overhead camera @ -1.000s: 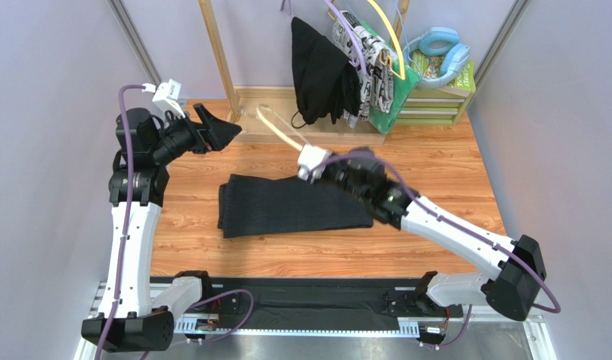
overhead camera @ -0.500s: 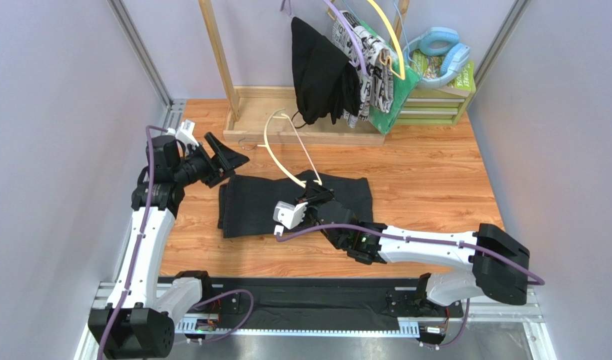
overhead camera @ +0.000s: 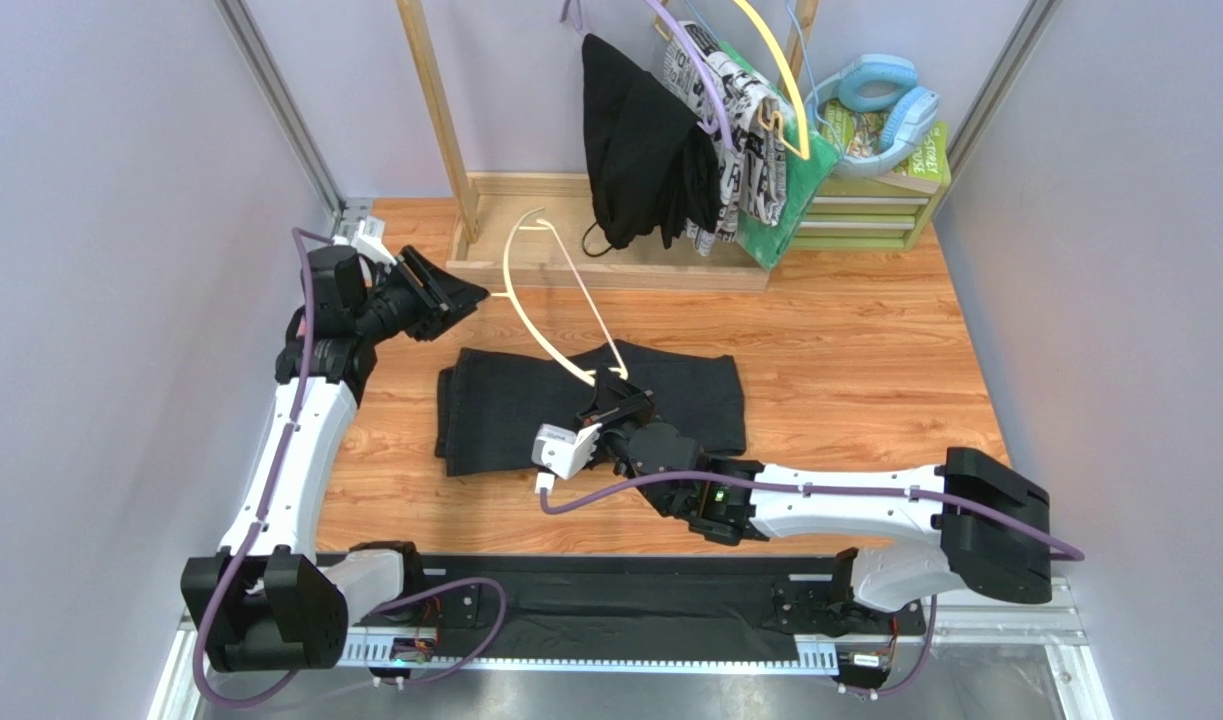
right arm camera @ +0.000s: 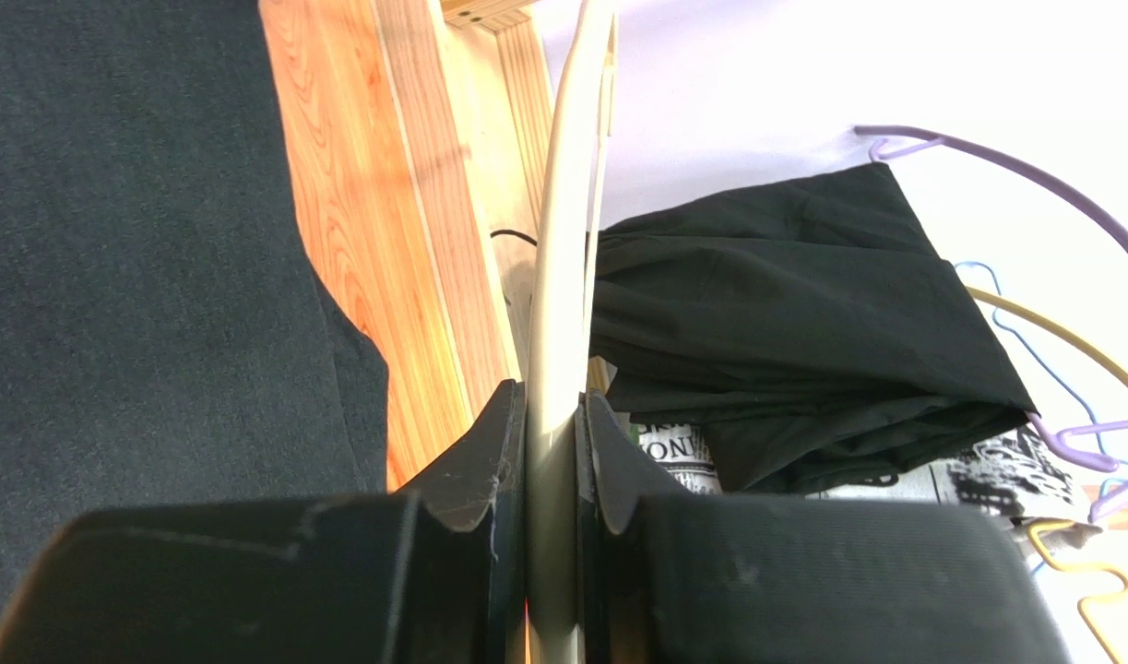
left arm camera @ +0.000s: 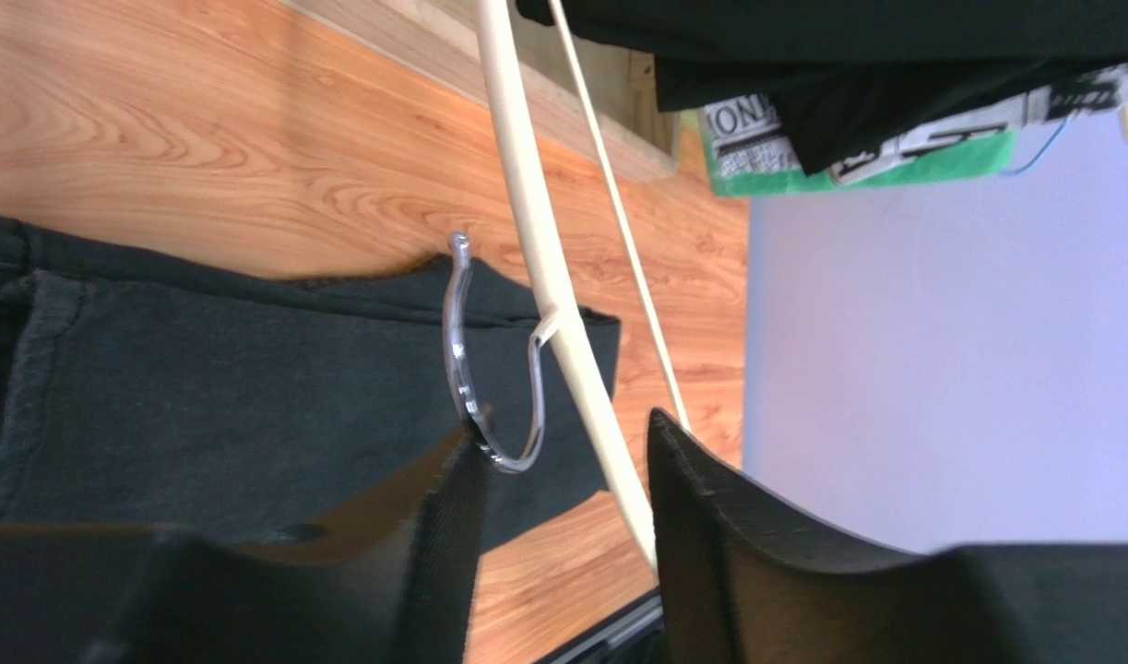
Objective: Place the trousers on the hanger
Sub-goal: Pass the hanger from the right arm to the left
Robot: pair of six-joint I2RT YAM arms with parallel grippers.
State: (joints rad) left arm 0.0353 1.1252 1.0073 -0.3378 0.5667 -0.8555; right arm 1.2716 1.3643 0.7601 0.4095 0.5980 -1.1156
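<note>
Two grippers are at work on one hanger and one pair of trousers. The right gripper (right arm camera: 551,408) is clamped on the cream hanger (right arm camera: 562,249), whose thin edge is pinched flat between its fingers and runs straight out past the tips. Directly beneath this gripper, and to its left in its own camera, lie the trousers (right arm camera: 126,277), folded flat.

The left gripper (left arm camera: 562,429) has its jaws apart. The hanger's metal hook (left arm camera: 458,346) and one cream arm sit in the gap, the hook's curve just at one fingertip. The trousers spread beyond those tips.

Farther out, past both tools, one wooden rack (overhead camera: 490,248) carries one black garment (overhead camera: 632,143), one patterned cloth (overhead camera: 745,120), a yellow hanger (overhead camera: 775,68) and a purple hanger (overhead camera: 692,60). One pair of blue headphones (overhead camera: 880,98) sits beside it.

Everything rests on a wood-grain table (overhead camera: 873,345), enclosed by pale lilac walls.
</note>
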